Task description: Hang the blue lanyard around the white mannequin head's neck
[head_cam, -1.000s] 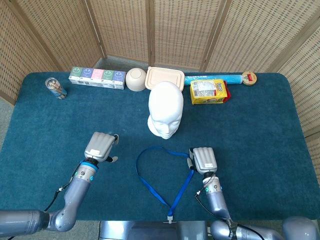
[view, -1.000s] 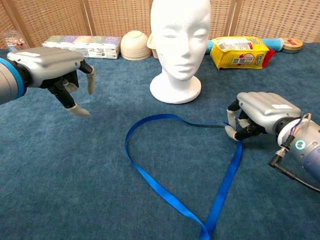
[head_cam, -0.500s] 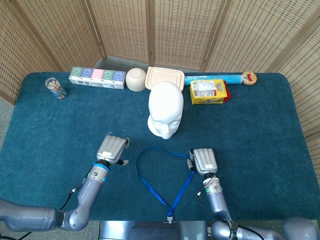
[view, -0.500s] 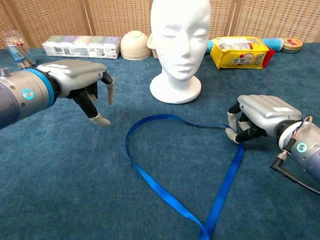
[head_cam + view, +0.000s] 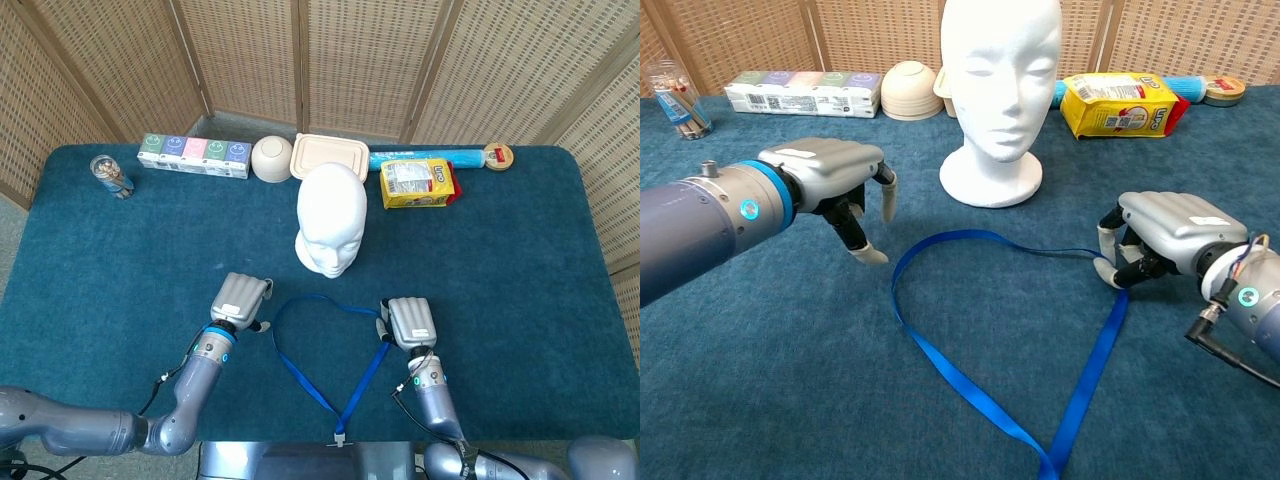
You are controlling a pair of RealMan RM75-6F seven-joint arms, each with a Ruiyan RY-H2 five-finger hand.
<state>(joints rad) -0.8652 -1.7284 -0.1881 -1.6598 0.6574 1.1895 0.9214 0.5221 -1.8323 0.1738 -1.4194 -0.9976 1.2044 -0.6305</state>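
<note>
Robot hand (image 5: 1155,240) on looped blue lanyard (image 5: 970,350)

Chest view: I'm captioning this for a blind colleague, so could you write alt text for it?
A blue lanyard lies looped on the blue tabletop in front of a white mannequin head. The right hand pinches the loop's right side, and the left hand hovers, fingers apart, beside its left edge.
</note>
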